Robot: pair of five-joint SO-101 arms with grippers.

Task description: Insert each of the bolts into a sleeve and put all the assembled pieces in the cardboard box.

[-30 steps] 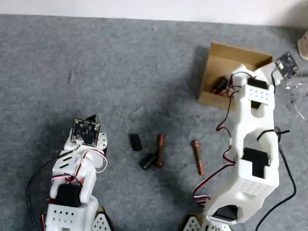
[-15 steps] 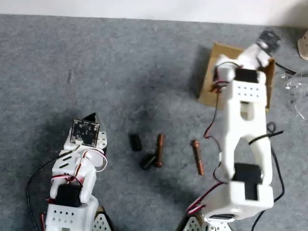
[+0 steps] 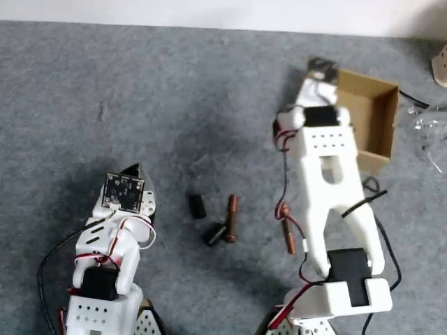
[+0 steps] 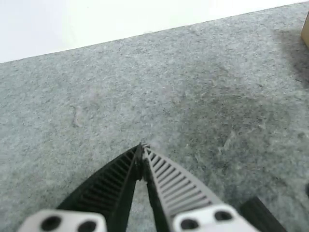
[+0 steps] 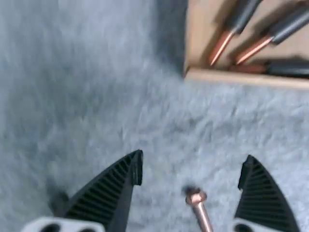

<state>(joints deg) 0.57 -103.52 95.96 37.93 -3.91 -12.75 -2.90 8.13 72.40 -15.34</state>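
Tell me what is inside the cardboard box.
Three sleeved bolts lie in the box, by the right wrist view. That view cuts off the rest; in the high view the right arm covers one side.

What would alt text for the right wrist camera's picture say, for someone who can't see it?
The right gripper hangs open over grey carpet, a copper bolt lying between its black fingers. Beyond it sits a cardboard box holding three sleeved bolts.
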